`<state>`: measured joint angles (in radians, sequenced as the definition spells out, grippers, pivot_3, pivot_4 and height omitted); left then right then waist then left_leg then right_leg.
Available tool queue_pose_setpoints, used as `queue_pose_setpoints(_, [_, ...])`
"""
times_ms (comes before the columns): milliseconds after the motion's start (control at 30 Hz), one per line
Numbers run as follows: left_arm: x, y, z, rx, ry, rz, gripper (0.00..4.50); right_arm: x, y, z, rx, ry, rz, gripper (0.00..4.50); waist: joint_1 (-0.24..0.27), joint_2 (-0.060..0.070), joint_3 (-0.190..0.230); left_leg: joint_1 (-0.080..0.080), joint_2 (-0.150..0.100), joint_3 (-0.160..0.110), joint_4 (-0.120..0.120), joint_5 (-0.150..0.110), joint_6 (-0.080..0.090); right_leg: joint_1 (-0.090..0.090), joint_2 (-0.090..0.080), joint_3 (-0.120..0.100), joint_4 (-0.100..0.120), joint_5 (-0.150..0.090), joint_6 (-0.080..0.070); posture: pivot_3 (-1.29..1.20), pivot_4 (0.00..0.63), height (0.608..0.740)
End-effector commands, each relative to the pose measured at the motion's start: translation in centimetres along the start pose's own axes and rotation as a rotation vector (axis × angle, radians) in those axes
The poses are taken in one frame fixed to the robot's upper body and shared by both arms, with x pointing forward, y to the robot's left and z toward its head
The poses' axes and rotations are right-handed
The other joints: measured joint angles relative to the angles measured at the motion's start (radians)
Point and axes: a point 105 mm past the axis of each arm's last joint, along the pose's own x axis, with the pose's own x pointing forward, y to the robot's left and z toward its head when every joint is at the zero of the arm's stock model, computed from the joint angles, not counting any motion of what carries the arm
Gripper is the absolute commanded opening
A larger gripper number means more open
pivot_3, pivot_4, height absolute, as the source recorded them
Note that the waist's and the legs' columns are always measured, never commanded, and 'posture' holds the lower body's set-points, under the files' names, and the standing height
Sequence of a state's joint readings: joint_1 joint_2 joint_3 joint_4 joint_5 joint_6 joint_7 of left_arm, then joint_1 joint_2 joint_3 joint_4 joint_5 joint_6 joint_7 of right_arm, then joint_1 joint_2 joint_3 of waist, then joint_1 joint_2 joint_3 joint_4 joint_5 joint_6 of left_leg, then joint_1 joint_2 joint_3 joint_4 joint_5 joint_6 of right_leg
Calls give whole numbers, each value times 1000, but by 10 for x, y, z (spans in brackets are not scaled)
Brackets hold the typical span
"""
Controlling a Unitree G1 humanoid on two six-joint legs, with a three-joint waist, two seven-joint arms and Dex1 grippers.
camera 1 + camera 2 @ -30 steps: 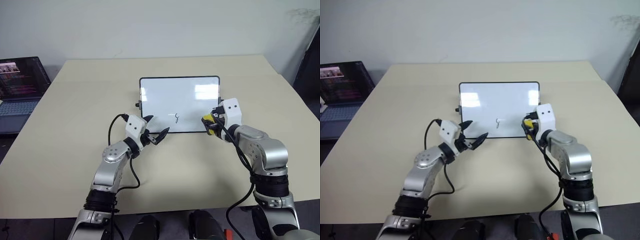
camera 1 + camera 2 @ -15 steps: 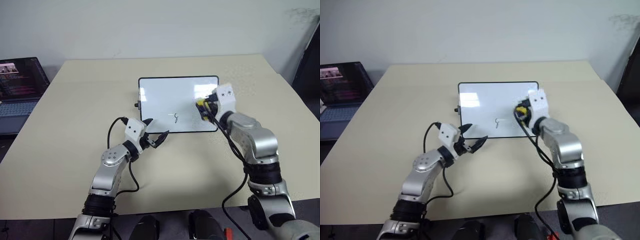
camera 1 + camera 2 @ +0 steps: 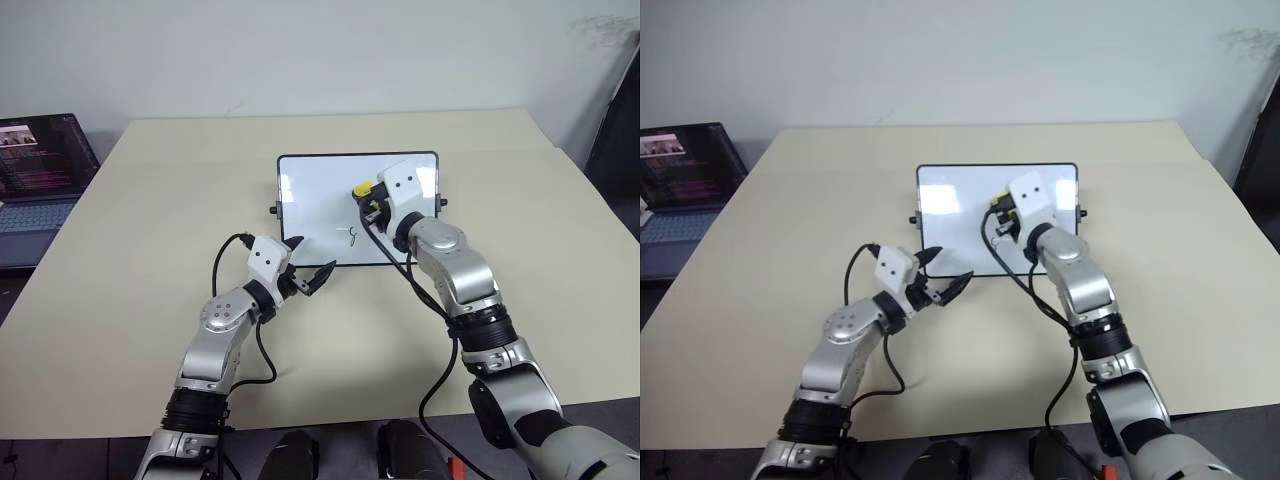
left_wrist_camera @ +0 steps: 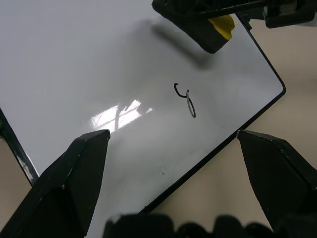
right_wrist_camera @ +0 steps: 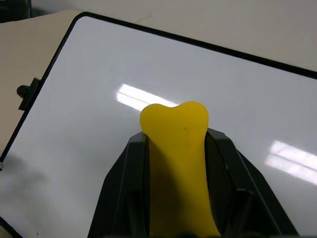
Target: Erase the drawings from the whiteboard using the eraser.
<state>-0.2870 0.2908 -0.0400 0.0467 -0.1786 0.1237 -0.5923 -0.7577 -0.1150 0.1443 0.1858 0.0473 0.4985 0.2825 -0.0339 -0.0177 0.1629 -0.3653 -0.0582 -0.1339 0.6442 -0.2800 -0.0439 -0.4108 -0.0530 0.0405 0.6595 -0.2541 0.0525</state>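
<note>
The whiteboard (image 3: 312, 195) stands tilted at the middle of the table, with one small dark drawing (image 3: 352, 236) near its front edge, seen again in the left wrist view (image 4: 186, 99). My right gripper (image 3: 367, 201) is shut on the yellow eraser (image 3: 362, 188), which hovers over the board's middle just beyond the drawing. The right wrist view has the eraser (image 5: 177, 158) sticking out between the black fingers (image 5: 124, 198). My left gripper (image 3: 308, 262) stands open at the board's front edge, left of the drawing, with nothing between its fingers (image 4: 86, 148).
An open laptop (image 3: 40, 165) sits past the table's left edge. A dark object (image 3: 618, 120) stands at the far right. The tan table (image 3: 150, 200) stretches wide on both sides of the board.
My right gripper carried the eraser left and away from me, from the board's front right corner to over its middle. The left gripper stayed put.
</note>
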Motion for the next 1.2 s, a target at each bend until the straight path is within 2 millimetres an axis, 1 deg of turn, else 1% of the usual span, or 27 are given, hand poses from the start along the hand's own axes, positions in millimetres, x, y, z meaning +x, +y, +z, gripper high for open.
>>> queue_pose_setpoints(33, [-2, 4, 17, 39, -51, 12, 4500, 3, 2, 19, -52, -77, 6, 1333, 1, 0, 0, 0, 0, 0, 0, 0, 0, 0, 0, 0, 0, 0, 0, 0, 150, 740])
queue_pose_setpoints(233, [-3, 5, 17, 38, -49, 26, 4500, 6, 1, 7, -75, -58, -1, 1333, 1, 0, 0, 0, 0, 0, 0, 0, 0, 0, 0, 0, 0, 0, 0, 0, 150, 740])
queue_pose_setpoints(467, [-3, 7, 20, 47, -53, 28, 4500, 11, 3, 3, -115, -51, 0, 1333, 0, 0, 0, 0, 0, 0, 0, 0, 0, 0, 0, 0, 0, 0, 0, 0, 150, 740])
queue_pose_setpoints(933, [-2, 3, 23, 46, -57, 21, 4500, 9, 6, -7, -125, -25, -1, 1333, 0, 0, 0, 0, 0, 0, 0, 0, 0, 0, 0, 0, 0, 0, 0, 0, 150, 740])
queue_pose_setpoints(1033, [-2, 3, 23, 45, -57, 21, 4500, 9, 10, -15, -147, -5, 15, 1333, 0, 0, 0, 0, 0, 0, 0, 0, 0, 0, 0, 0, 0, 0, 0, 0, 150, 740])
queue_pose_setpoints(1133, [-1, 2, 24, 44, -58, 18, 4500, 8, 13, -30, -190, 23, 32, 1333, 0, 0, 0, 0, 0, 0, 0, 0, 0, 0, 0, 0, 0, 0, 0, 0, 150, 740])
queue_pose_setpoints(1200, [-1, 2, 24, 44, -58, 16, 4500, 8, 12, -35, -200, 36, 34, 1333, 0, 0, 0, 0, 0, 0, 0, 0, 0, 0, 0, 0, 0, 0, 0, 0, 150, 740])
